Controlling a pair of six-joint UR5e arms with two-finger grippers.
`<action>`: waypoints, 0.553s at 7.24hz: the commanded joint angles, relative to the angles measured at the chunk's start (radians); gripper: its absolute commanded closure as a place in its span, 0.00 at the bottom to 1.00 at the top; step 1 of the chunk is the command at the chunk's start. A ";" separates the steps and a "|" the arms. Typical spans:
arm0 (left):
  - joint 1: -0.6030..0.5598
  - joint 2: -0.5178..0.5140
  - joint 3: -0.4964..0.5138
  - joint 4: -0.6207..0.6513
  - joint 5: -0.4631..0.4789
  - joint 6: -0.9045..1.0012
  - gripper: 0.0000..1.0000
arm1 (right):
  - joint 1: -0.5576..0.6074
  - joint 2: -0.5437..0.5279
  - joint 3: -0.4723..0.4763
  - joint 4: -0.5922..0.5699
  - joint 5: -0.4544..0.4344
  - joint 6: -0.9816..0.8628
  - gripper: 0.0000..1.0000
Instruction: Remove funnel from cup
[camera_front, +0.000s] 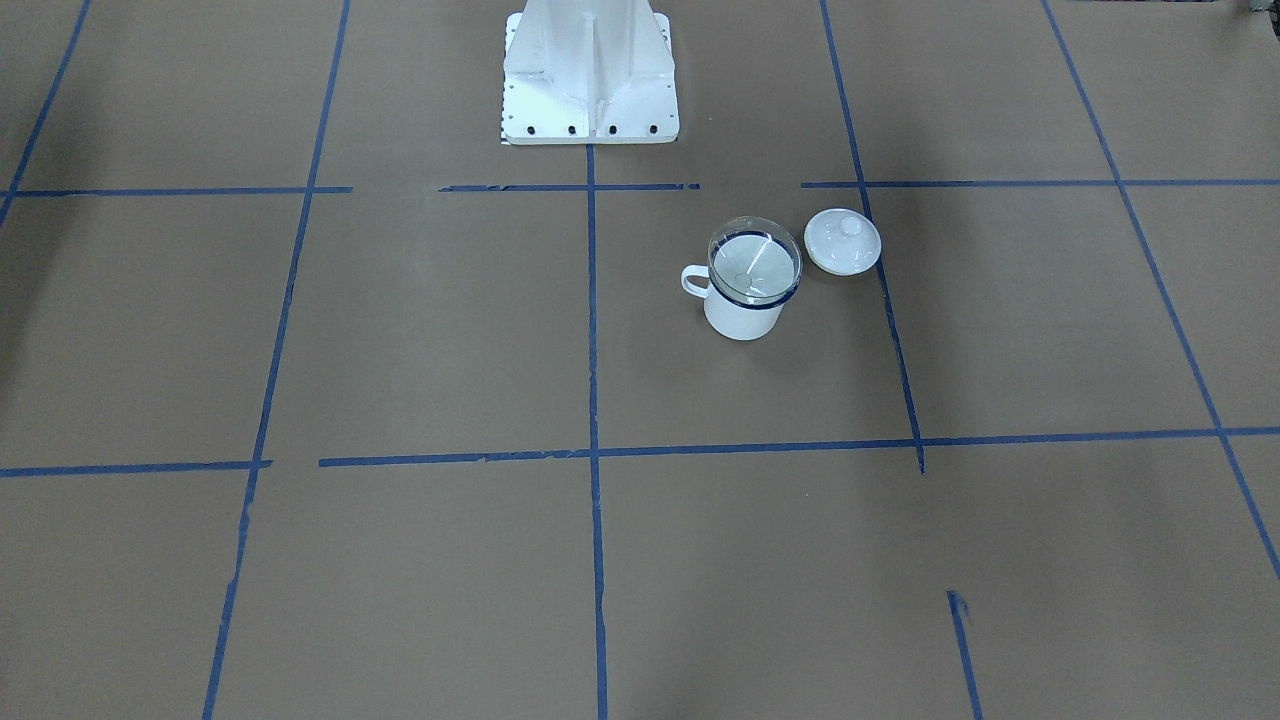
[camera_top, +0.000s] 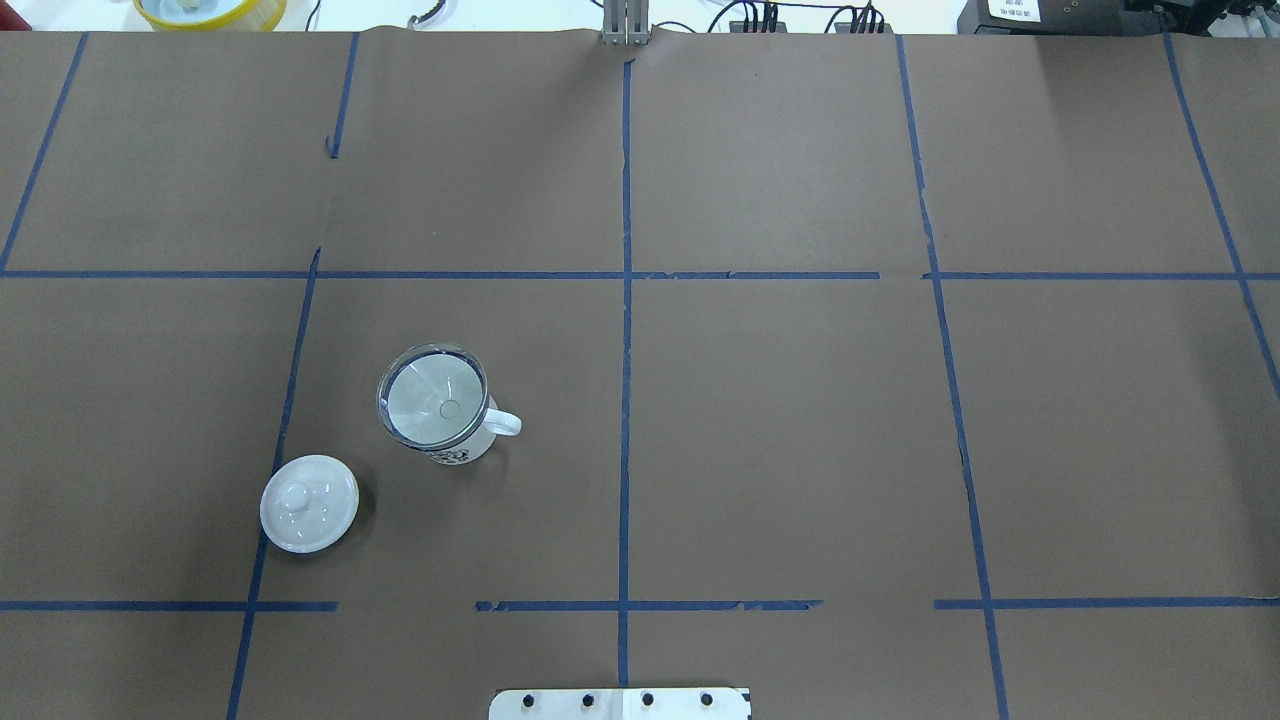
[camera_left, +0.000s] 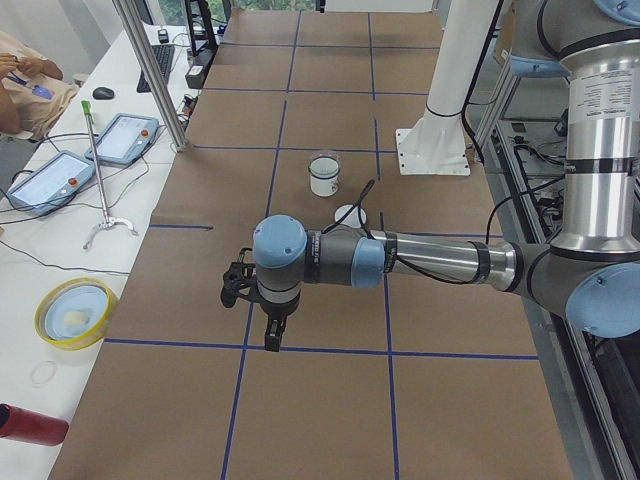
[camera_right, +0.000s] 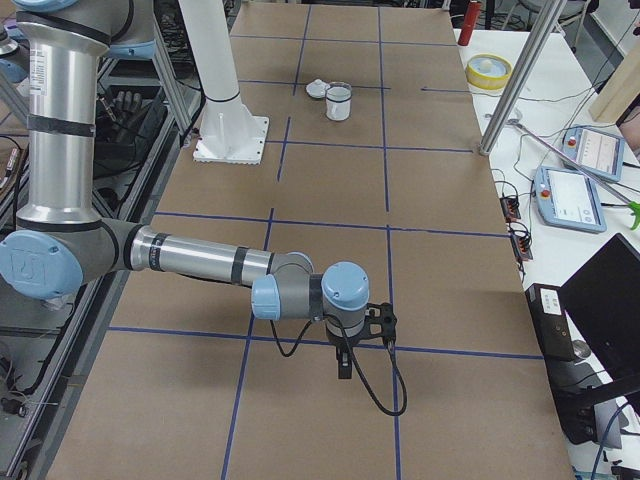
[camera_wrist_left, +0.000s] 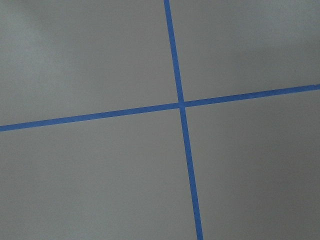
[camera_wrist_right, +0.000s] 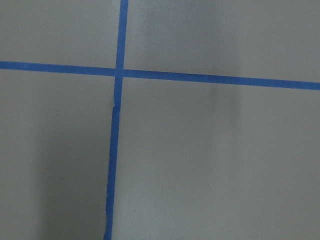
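Brown paper (camera_top: 800, 450) is laid as the worktop, where the funnel (camera_top: 432, 398) is seated in the cup (camera_top: 458, 452), untouched; a reach to its rim is called for, while whether the left gripper (camera_left: 270, 335) and right gripper (camera_right: 343, 366) are spread cannot be told.

Left arm (camera_left: 430, 262): upper link is standing upright at the robot's side, and the forearm is reaching out level and high over the table.
Left wrist (camera_left: 280, 262): is bending so the tool end is facing down.
Left gripper (camera_left: 271, 340): is pointing straight down, hanging well above the table; whether its fingers are apart or closed cannot be told.
Right arm (camera_right: 200, 258): is mirroring that pose, with its upper link upright and its forearm stretching out level.
Right wrist (camera_right: 340, 290): is turning downward.
Right gripper (camera_right: 343, 368): is pointing down close above the table; its finger state is unclear.
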 joint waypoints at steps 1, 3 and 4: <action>-0.001 -0.008 -0.009 0.007 -0.004 -0.009 0.00 | 0.000 0.000 0.001 0.000 -0.002 0.000 0.00; -0.002 0.004 -0.003 -0.001 0.010 -0.001 0.00 | 0.000 0.000 -0.001 0.000 0.000 0.000 0.00; -0.002 0.008 -0.007 -0.001 0.007 -0.007 0.00 | 0.000 0.000 -0.001 0.000 0.000 0.000 0.00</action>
